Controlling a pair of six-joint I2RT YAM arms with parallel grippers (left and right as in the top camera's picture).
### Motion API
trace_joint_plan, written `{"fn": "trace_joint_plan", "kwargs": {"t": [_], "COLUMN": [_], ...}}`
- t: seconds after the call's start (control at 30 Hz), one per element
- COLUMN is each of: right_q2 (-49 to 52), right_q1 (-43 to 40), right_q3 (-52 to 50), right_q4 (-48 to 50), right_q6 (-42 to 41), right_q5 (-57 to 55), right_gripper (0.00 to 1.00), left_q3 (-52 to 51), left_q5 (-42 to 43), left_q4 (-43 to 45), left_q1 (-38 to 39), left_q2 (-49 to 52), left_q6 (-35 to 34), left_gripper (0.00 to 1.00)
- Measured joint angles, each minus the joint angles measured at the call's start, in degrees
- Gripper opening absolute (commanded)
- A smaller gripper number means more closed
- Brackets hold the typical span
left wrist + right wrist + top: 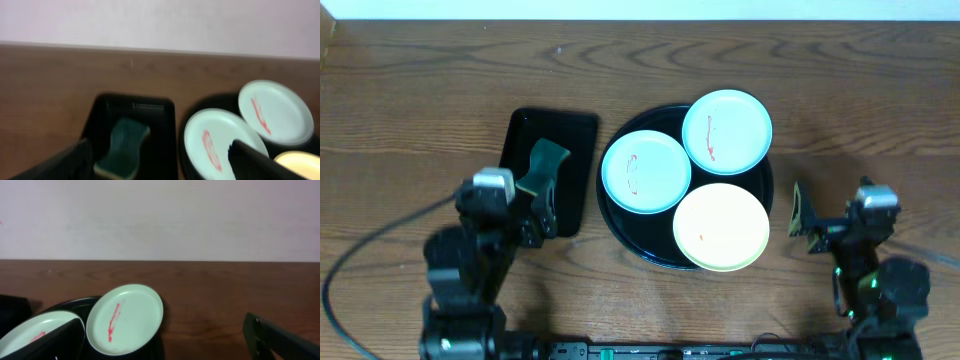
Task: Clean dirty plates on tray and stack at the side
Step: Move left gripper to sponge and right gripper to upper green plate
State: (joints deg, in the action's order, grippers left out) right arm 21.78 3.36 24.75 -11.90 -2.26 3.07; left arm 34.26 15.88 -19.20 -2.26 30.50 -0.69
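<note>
The round black tray (620, 225) holds three plates. One blue-green plate (646, 172) with a red smear lies at the left. A second smeared blue-green plate (727, 131) lies at the back. A pale yellow plate (721, 226) lies at the front. My left gripper (542, 210) is open and empty over the near end of the rectangular tray, left of the plates. The left wrist view shows its fingers (160, 170) spread, with the left plate (222, 142) ahead. My right gripper (805, 222) is open and empty, right of the round tray. Its wrist view shows the back plate (125, 319).
A small black rectangular tray (570, 135) left of the round tray holds a green sponge (545, 162), also in the left wrist view (122, 147). Bare wooden table lies behind and to the right of the round tray. A pale wall runs along the far edge.
</note>
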Motion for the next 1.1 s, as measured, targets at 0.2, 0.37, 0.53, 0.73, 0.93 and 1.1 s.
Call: {"fn": "trace_joint_plan", "kwargs": {"t": [0.2, 0.37, 0.53, 0.73, 0.93, 1.1], "right_q2": [15.2, 28.3, 42.0, 49.6, 50.7, 52.3], "right_q1": [0.0, 0.0, 0.0, 0.0, 0.0, 1.6], "right_q3": [13.9, 27.7, 44.4, 53.6, 53.9, 54.1], "right_q4": [-10.0, -24.4, -39.6, -43.4, -40.0, -38.3], "right_q6": [0.7, 1.8, 4.1, 5.2, 4.2, -1.0], "right_q5": [0.0, 0.8, 2.8, 6.0, 17.2, 20.3], "right_gripper": [0.99, 0.99, 0.99, 0.99, 0.87, 0.79], "left_q3": [15.8, 30.7, 44.9, 48.5, 48.6, 48.6], "left_q5": [1.3, 5.5, 10.8, 12.6, 14.0, 14.2], "left_q4": [-13.9, -28.6, -43.0, -46.1, -44.4, -43.5], "left_q1": [0.0, 0.0, 0.0, 0.0, 0.0, 0.0], "left_q2": [15.3, 27.8, 40.7, 47.0, 47.6, 47.6], "left_q6": [-1.0, -0.7, -0.3, 0.5, -1.0, -2.1], "left_gripper": [0.87, 0.87, 0.87, 0.87, 0.87, 0.87]}}
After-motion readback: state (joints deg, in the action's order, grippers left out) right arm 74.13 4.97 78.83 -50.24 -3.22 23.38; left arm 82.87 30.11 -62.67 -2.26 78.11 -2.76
